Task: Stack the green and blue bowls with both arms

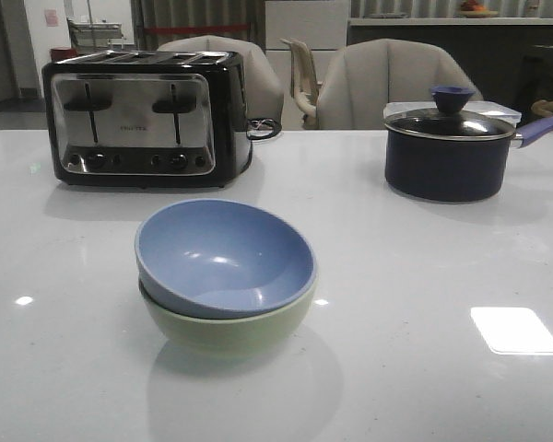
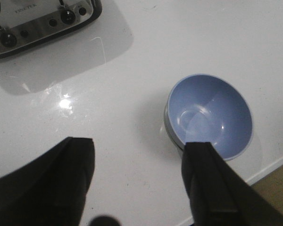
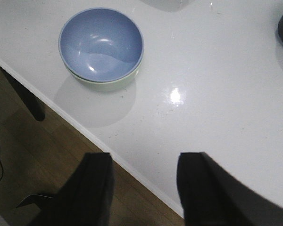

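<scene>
The dusty blue bowl (image 1: 223, 258) sits nested inside the pale green bowl (image 1: 230, 333) near the table's front middle, slightly tilted. The stack also shows in both wrist views: blue bowl (image 2: 211, 115) over a sliver of green bowl (image 2: 169, 132), and blue bowl (image 3: 101, 42) over green bowl (image 3: 114, 83). My left gripper (image 2: 139, 143) is open above bare table, off to the bowls' left, holding nothing. My right gripper (image 3: 144, 157) is open and empty over the table's front edge, well away from the bowls. Neither gripper appears in the front view.
A black and chrome toaster (image 1: 146, 117) stands at the back left. A dark lidded saucepan (image 1: 447, 147) with a purple handle stands at the back right. Chairs (image 1: 387, 85) sit behind the table. The table edge (image 3: 108, 151) and wooden floor (image 3: 33, 155) lie below the right gripper.
</scene>
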You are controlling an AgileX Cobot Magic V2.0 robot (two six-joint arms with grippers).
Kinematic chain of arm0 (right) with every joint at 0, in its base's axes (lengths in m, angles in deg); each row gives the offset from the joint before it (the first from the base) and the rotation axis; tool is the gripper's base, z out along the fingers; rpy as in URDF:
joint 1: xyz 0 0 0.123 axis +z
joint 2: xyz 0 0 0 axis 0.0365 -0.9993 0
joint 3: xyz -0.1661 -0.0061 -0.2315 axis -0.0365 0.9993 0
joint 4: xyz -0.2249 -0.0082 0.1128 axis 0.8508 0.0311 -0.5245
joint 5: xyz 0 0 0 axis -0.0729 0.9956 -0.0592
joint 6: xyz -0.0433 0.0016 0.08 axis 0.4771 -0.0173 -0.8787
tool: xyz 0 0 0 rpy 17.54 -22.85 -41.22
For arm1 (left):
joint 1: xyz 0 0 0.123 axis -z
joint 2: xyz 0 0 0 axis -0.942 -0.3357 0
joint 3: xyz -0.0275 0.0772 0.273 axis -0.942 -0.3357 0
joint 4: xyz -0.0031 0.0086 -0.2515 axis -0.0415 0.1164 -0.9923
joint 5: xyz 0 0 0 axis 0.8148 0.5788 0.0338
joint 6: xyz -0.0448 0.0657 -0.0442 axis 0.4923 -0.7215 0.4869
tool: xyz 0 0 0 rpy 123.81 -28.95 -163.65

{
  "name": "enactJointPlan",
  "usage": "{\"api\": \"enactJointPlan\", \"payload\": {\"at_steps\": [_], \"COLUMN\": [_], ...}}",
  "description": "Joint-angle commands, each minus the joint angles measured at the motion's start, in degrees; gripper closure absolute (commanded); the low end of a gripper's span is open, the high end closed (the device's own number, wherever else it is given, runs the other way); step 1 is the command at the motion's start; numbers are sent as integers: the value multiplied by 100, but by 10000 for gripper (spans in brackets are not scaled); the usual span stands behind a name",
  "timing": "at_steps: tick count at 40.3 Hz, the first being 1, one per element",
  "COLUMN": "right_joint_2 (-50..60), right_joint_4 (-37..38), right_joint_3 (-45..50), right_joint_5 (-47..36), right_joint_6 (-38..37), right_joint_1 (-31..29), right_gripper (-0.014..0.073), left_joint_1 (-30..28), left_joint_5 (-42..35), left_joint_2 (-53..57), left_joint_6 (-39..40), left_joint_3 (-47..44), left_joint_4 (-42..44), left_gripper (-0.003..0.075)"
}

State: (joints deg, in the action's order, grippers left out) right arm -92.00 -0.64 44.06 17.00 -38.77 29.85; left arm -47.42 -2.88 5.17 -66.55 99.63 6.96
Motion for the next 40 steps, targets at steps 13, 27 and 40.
{"api": "enactJointPlan", "payload": {"at_steps": [13,27,40], "right_joint_2": [-12,-12,-12], "right_joint_4": [18,18,18], "right_joint_3": [-137,-137,-137], "right_joint_5": [-393,-393,-385], "right_joint_6": [39,39,39], "right_joint_1": [-3,-3,-3], "right_gripper": [160,160,160], "left_joint_1": [37,37,37], "left_joint_5": [-636,-748,-817], "left_joint_2": [1809,2650,2723], "left_joint_6": [80,165,211], "left_joint_3": [-1368,-2304,-2409], "left_joint_4": [-54,-54,-54], "left_gripper": [263,262,263]}}
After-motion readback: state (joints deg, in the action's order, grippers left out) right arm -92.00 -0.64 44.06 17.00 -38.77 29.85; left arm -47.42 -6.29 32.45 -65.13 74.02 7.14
